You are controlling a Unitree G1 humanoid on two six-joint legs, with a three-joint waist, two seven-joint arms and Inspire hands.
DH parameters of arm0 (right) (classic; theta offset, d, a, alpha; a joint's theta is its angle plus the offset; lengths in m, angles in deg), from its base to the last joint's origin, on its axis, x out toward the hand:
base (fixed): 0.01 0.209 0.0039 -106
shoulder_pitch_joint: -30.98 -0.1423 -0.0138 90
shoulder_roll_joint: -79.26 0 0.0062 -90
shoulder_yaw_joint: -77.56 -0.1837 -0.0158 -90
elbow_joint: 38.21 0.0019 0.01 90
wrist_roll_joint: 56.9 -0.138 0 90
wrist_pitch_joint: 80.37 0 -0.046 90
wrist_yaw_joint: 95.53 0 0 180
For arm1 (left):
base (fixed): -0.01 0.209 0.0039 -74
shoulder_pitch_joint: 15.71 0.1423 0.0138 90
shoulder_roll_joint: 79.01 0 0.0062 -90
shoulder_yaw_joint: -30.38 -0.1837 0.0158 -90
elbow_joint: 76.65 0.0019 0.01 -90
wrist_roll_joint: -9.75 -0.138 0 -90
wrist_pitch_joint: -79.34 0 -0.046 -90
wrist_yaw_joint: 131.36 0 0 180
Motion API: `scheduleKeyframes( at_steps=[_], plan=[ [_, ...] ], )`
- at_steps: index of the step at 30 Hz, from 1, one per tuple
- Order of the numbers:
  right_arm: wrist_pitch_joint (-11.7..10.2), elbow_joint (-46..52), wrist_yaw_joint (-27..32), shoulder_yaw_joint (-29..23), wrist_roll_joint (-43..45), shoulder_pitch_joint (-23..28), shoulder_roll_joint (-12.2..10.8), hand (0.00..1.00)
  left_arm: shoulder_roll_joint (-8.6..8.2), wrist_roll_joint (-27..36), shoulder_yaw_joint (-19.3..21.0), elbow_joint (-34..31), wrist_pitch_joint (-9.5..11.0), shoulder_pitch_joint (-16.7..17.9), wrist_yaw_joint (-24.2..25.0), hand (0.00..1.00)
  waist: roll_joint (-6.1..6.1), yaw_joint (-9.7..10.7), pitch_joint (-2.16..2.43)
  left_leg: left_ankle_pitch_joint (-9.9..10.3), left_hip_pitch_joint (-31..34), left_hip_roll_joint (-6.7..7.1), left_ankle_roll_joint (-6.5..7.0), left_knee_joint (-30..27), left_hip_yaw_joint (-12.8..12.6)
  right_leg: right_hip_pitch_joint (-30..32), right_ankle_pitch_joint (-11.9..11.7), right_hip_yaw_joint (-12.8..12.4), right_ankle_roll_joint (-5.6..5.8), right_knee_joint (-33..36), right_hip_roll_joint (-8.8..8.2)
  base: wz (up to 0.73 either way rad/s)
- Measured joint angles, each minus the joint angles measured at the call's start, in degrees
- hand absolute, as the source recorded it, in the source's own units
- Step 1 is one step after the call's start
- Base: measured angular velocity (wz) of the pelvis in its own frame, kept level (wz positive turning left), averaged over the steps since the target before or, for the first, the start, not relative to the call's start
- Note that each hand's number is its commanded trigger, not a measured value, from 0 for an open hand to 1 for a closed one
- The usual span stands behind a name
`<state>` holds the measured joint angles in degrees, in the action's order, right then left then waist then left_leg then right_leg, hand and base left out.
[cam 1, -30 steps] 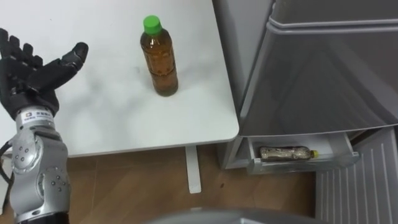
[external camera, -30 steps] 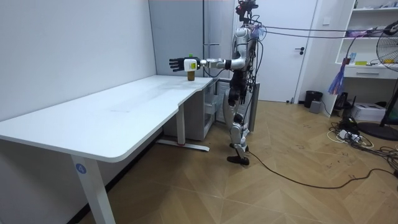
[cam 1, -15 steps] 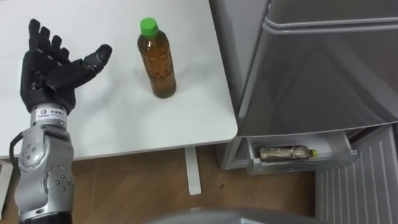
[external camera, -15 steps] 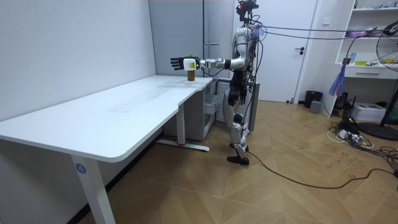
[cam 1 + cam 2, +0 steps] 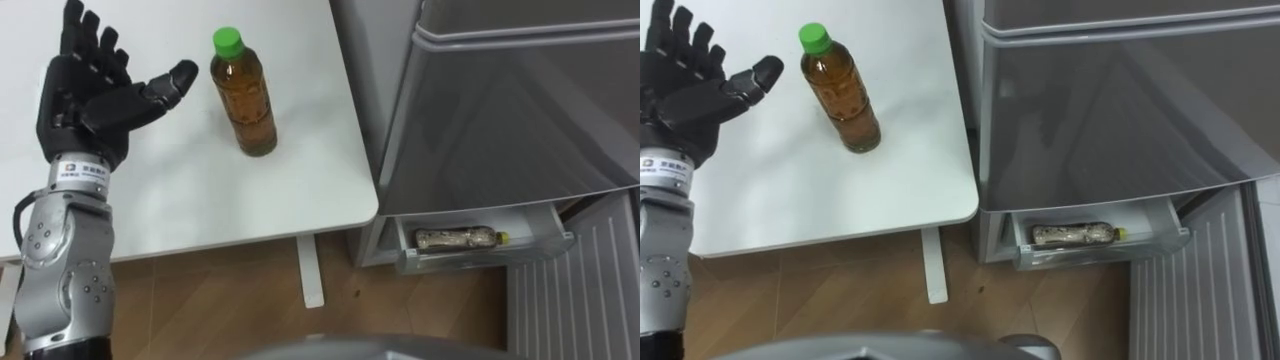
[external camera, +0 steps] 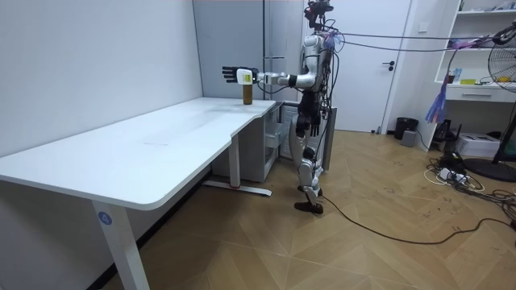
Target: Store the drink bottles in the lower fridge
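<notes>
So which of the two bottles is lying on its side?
The yellow-capped bottle in the fridge drawer; the green-capped bottle stands upright on the table.

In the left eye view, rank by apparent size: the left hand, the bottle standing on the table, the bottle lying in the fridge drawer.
1. left hand
2. standing bottle
3. lying bottle (farther off, true size unsure)

The black five-fingered left hand (image 5: 92, 105) is raised at far left on its silver metal forearm (image 5: 62, 270), fingers straight and spread, thumb reaching right.
</notes>
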<state>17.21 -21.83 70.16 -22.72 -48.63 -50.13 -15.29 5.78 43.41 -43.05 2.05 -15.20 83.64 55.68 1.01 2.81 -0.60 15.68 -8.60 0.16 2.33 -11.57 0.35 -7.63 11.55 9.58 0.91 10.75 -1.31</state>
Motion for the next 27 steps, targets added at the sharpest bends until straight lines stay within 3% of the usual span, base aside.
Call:
scheduleKeyframes(
  at_steps=[10, 16, 27],
  plan=[
    [0.0, -0.1, -1.0, 0.0, 0.7, -0.4, 0.1, 0.00, 1.84, 0.0, 0.0, 0.0, 0.0, -0.2, 1.0, 0.00, 0.50, 0.2, -0.07, 0.0, 0.2, -0.12, 0.00, 0.3, 0.0, 0.3, 0.0, 0.2, 0.00, 0.0, 0.14, 0.00],
    [0.0, -0.5, -1.4, 0.5, 0.7, -1.1, 0.6, 0.00, 2.81, 0.0, -2.1, 0.0, 0.0, -1.1, 3.1, 0.00, 0.90, 0.4, 0.09, 0.0, 1.1, -0.10, -0.02, -0.1, -0.2, 1.0, 0.0, 0.1, 0.00, 0.1, 0.05, 0.00],
    [0.0, -0.6, -1.5, 2.5, 0.8, -1.7, 0.9, 0.00, 3.02, -0.9, -5.0, 0.0, 0.0, -1.3, 6.7, 0.00, 0.66, 0.2, 0.00, 0.0, 1.2, -0.08, -0.02, -0.4, -1.1, 1.2, 0.0, -0.1, 0.00, 0.3, -0.03, -0.01]
  ],
)
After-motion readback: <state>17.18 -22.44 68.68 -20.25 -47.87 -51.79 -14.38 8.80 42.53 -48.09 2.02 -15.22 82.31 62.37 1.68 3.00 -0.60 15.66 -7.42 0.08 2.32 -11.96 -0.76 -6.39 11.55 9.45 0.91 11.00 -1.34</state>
